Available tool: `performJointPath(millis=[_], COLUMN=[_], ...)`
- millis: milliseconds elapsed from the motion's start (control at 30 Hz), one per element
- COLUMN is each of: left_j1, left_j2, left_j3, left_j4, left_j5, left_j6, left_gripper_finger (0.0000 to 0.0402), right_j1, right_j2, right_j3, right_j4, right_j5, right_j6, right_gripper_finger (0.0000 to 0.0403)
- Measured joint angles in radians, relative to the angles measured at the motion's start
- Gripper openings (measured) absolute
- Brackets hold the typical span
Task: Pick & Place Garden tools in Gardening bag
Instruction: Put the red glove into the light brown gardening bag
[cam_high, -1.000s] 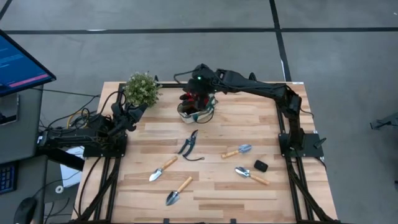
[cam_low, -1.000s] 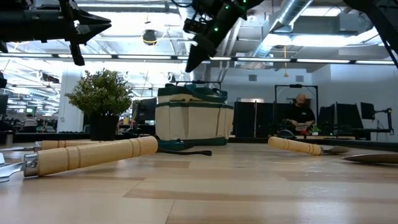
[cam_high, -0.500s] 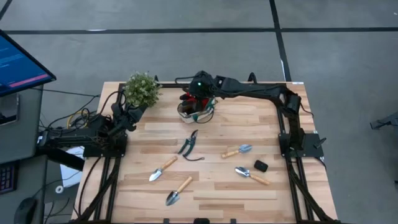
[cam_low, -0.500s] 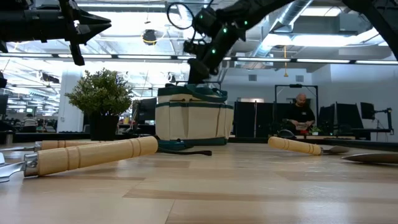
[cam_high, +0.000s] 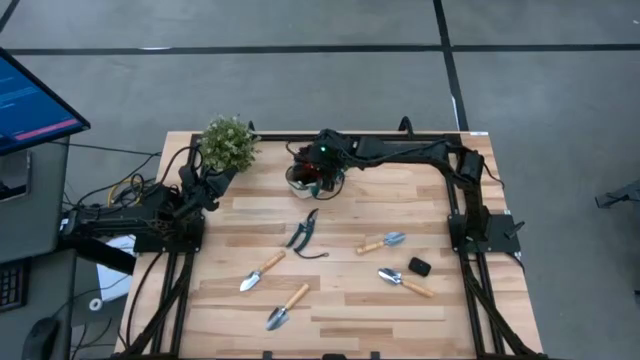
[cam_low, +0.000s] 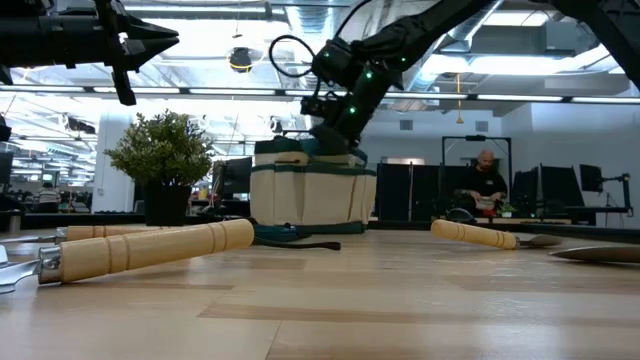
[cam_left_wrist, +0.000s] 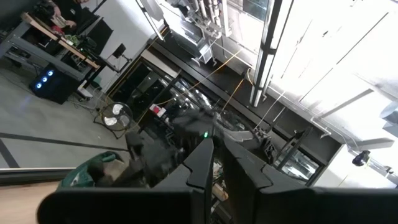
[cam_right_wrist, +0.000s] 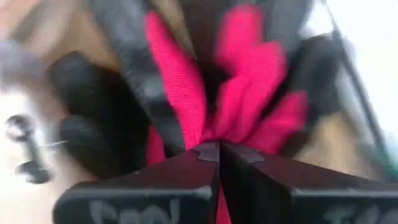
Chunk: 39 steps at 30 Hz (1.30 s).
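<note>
The right pincer (cam_high: 312, 178) reaches down into the mouth of the gardening bag (cam_high: 303, 183), which stands near the middle of the surface's (cam_high: 350, 300) far edge, just beside the bushy plant (cam_high: 228, 143) at the far left corner. Its fingers are pressed together, tips meeting with the red gloves (cam_right_wrist: 242, 106) right in front of them inside the bag; whether any glove fabric is pinched between them cannot be told. In the low view the right arm bends down from above onto the bag's green-trimmed rim (cam_low: 310, 152). The left pincer (cam_high: 222, 174) hangs raised over the far left part of the surface, near the plant, its fingers nearly together and holding nothing. The other garden tools lie out on the surface, well apart from the right pincer: the pruning shears (cam_high: 302, 234) near the centre, one trowel (cam_high: 262, 270) and another (cam_high: 287, 306) toward the near edge left of centre, a third (cam_high: 382, 242) and a fourth (cam_high: 403, 282) toward the right edge, with a small black lump (cam_high: 420, 266) between those two.
</note>
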Motion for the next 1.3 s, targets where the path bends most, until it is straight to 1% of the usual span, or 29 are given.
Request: performJointPath(millis=[100, 200, 400, 500, 567, 633, 667, 800, 933, 1033, 1100, 1300], left_j1=[0.000, 0.000, 0.000, 0.000, 0.000, 0.000, 0.000, 0.000, 0.000, 0.000, 0.000, 0.000], left_j2=[0.000, 0.000, 0.000, 0.000, 0.000, 0.000, 0.000, 0.000, 0.000, 0.000, 0.000, 0.000], left_j3=[0.000, 0.000, 0.000, 0.000, 0.000, 0.000, 0.000, 0.000, 0.000, 0.000, 0.000, 0.000], left_j4=[0.000, 0.000, 0.000, 0.000, 0.000, 0.000, 0.000, 0.000, 0.000, 0.000, 0.000, 0.000], left_j5=[0.000, 0.000, 0.000, 0.000, 0.000, 0.000, 0.000, 0.000, 0.000, 0.000, 0.000, -0.003], left_j6=[0.000, 0.000, 0.000, 0.000, 0.000, 0.000, -0.001, -0.003, -0.004, -0.003, 0.003, 0.012], left_gripper_finger=[0.0034, 0.0034, 0.0034, 0.0034, 0.0034, 0.0034, 0.0034, 0.0034, 0.0034, 0.0034, 0.0034, 0.0034], right_j1=[0.001, 0.001, 0.015, 0.028, 0.027, 0.023, 0.019, 0.008, 0.022, 0.040, 0.054, 0.056], right_j2=[0.000, -0.001, -0.069, -0.070, -0.065, -0.043, -0.026, 0.078, 0.142, 0.156, 0.162, 0.155], right_j3=[-0.026, -0.012, 0.130, 0.189, 0.209, 0.216, 0.215, 0.207, 0.212, 0.206, 0.212, 0.210], right_j4=[-0.008, -0.015, -0.038, -0.042, 0.018, 0.078, 0.074, 0.024, -0.032, -0.100, -0.075, -0.120], right_j5=[-0.006, -0.001, 0.001, 0.001, 0.002, 0.001, 0.001, 0.002, -0.003, -0.005, 0.002, 0.000], right_j6=[-0.007, -0.019, -0.043, -0.057, -0.057, -0.053, -0.046, -0.030, -0.011, -0.025, -0.054, -0.095], right_gripper_finger=[0.0000, 0.0000, 0.0000, 0.0000, 0.0000, 0.0000, 0.0000, 0.0000, 0.0000, 0.0000, 0.0000, 0.0000])
